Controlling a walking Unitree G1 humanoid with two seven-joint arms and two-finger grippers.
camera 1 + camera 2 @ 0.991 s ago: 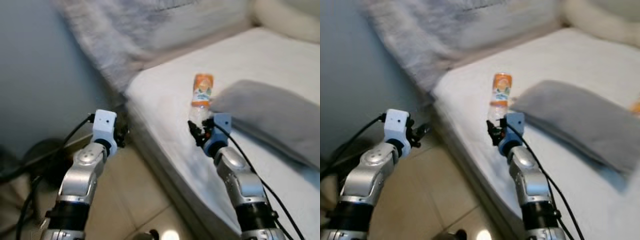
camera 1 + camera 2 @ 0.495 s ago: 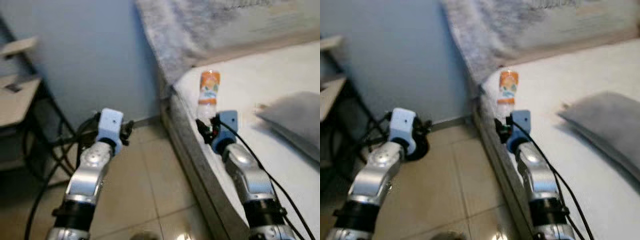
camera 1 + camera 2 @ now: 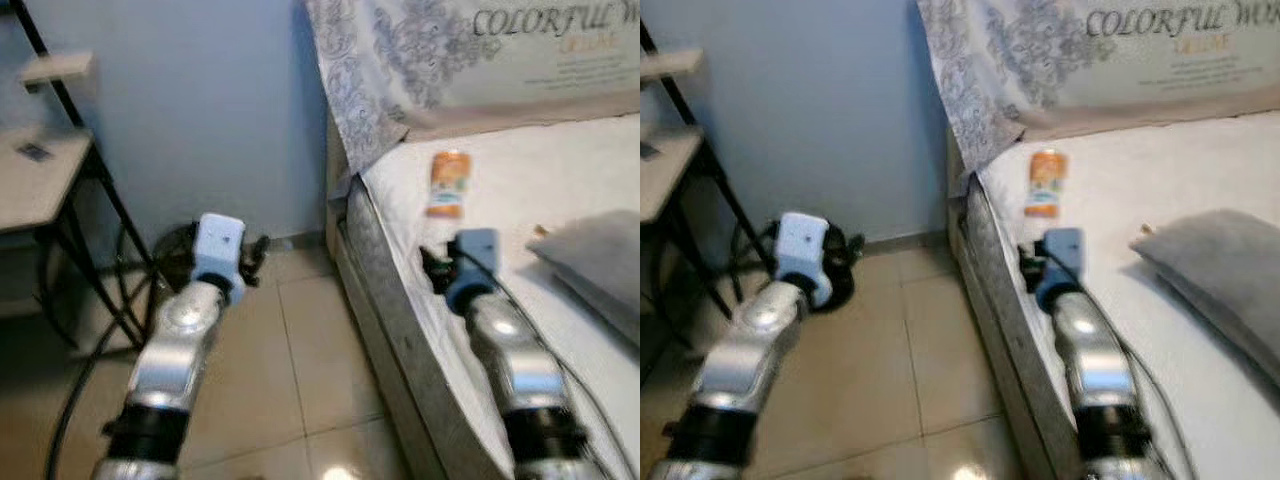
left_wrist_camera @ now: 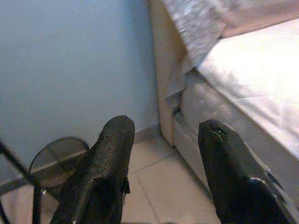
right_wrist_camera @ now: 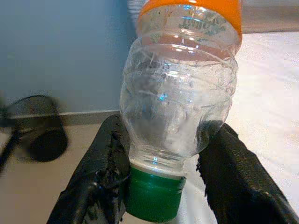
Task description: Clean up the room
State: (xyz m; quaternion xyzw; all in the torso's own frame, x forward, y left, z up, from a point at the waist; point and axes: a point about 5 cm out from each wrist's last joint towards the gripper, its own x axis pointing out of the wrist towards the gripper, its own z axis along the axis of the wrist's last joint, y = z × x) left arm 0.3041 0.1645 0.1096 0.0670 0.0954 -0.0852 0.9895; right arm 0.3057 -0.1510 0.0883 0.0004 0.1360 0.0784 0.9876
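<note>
A clear plastic bottle (image 3: 447,185) with an orange label and a green cap (image 5: 154,192) stands cap-down in my right gripper (image 3: 436,268), held over the edge of the white mattress (image 3: 560,165). In the right wrist view the two black fingers (image 5: 105,158) press on the bottle's neck just above the cap. My left gripper (image 3: 253,262) hangs over the tiled floor beside the bed. Its fingers (image 4: 112,149) stand open with nothing between them.
A grey pillow (image 3: 600,255) lies on the bed at the right. Patterned fabric (image 3: 400,70) hangs over the bed's head end. A black-framed shelf (image 3: 40,170) stands at the left by the blue wall. A black round object with cables (image 3: 845,270) sits on the tile floor (image 3: 300,370).
The whole view has swung left and drawn back from the bed, bringing the shelf and floor into sight. The bottle stays in my right gripper; the left gripper stays open.
</note>
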